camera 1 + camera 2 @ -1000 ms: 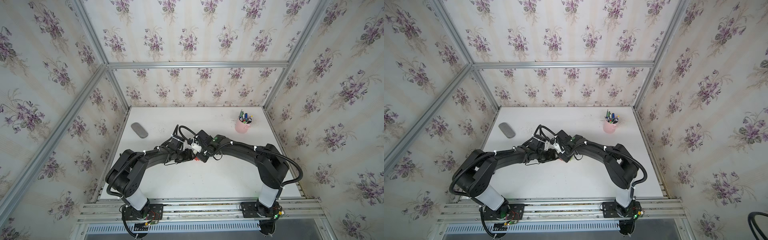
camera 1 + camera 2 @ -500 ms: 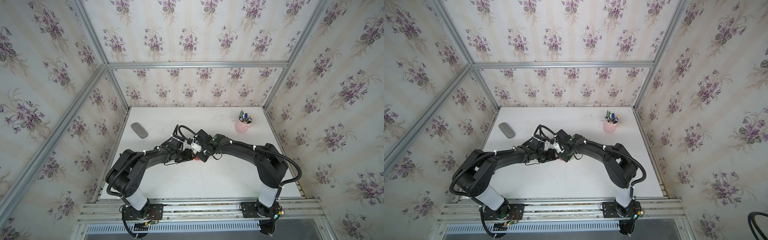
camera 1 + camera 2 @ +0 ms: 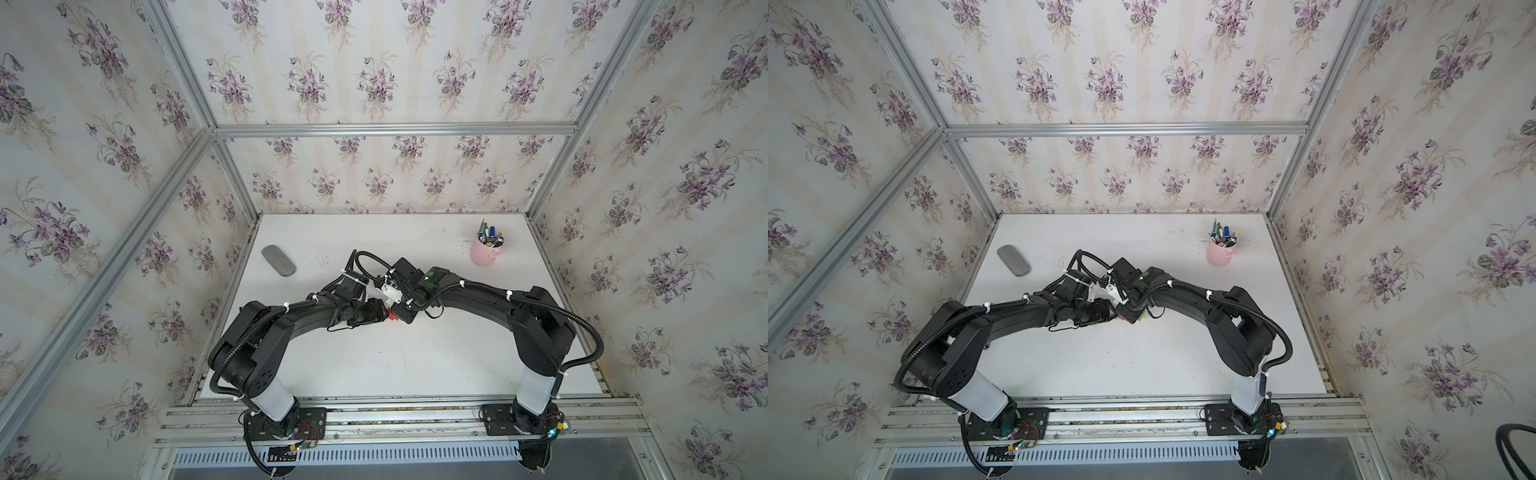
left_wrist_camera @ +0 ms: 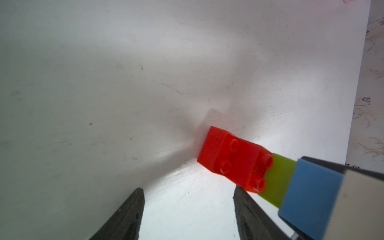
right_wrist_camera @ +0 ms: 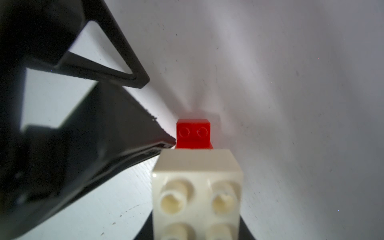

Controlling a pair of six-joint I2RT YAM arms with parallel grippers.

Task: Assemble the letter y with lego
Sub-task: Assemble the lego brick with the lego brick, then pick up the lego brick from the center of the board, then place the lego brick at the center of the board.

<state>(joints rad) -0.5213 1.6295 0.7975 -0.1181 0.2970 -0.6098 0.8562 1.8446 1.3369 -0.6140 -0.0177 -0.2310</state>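
Left wrist view. Item: my left claw [image 4: 187, 216], jaws spread slightly wider than a second ago, empty, just left of the red brick [image 4: 228, 160]. Item: the letter y [image 4: 278, 180], running rightward from the red brick, low over the bench [image 4: 104, 83]. Item: my right claw [image 5: 196, 230], clamped on its cream-white end. Judged: red stem attached, release underway. Left arm [image 3: 291, 316] and right arm [image 3: 478, 293] bend inward, wrists meeting over the red brick.

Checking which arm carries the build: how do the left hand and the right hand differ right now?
The left hand is open and holds nothing; the right hand is shut on the joined bricks, at the cream-white brick. The left hand is next to the red brick at the free end; the right hand holds the opposite end. Both are black and meet near the middle of the white table.
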